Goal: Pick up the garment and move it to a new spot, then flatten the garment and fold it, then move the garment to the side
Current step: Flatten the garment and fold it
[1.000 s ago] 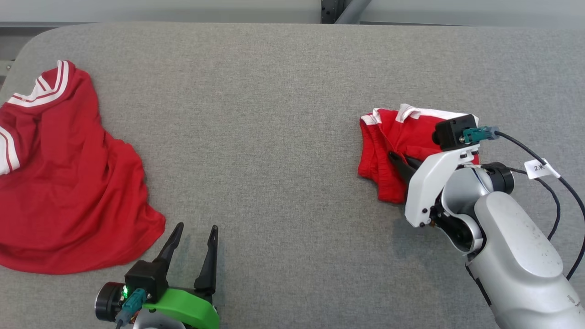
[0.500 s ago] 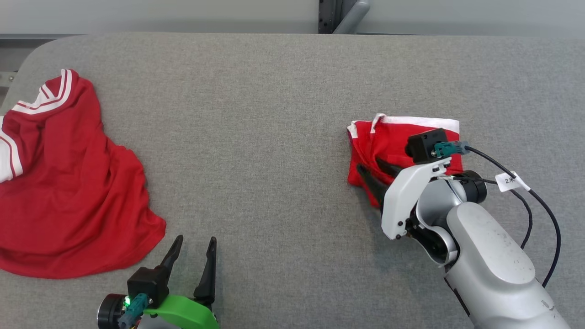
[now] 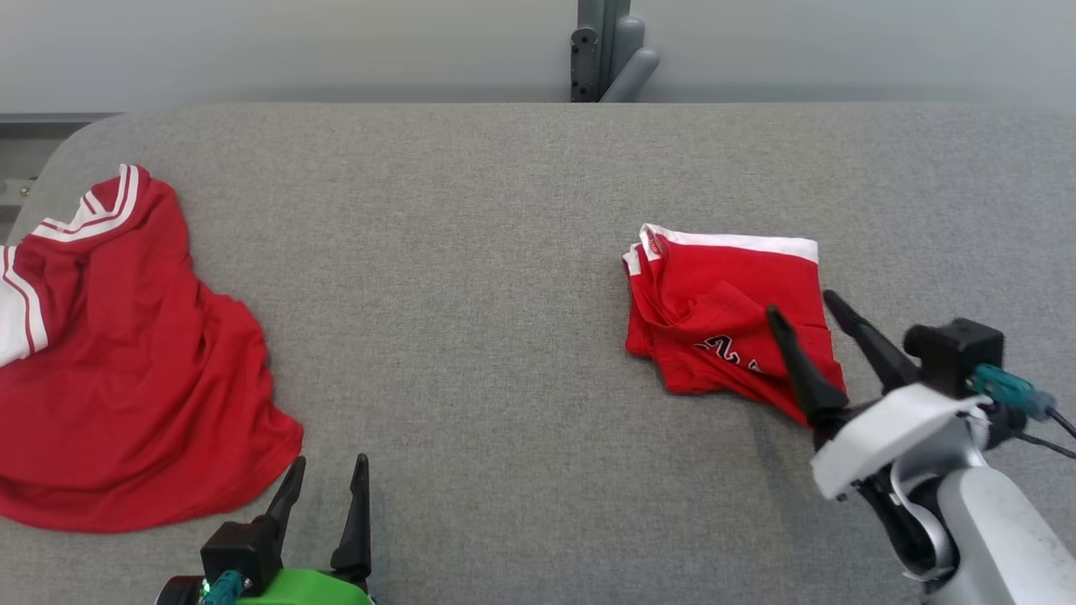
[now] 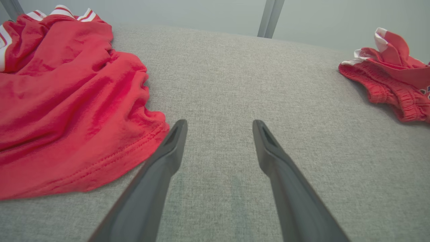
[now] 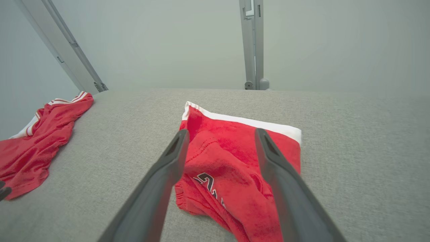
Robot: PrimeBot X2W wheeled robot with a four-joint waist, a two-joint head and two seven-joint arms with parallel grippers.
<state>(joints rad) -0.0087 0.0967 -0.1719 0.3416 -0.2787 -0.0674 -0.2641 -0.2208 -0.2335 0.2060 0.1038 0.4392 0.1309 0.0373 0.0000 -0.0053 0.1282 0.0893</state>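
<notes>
Table point(image 3: 504, 210): garment point(image 3: 714, 311) under open right pincer point(image 3: 800, 302).

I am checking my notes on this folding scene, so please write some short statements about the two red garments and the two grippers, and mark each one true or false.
1. The small folded red garment with a white band lies on the grey fabric table, on the robot's right. True.
2. The right gripper is shut on that garment. False: its jaws stand open and hold nothing.
3. The large red shirt with white stripes is folded neatly. False: it lies crumpled and unfolded.
4. The left gripper is open, over bare table beside the shirt. True.
5. The two garments touch. False: bare table separates them.
</notes>
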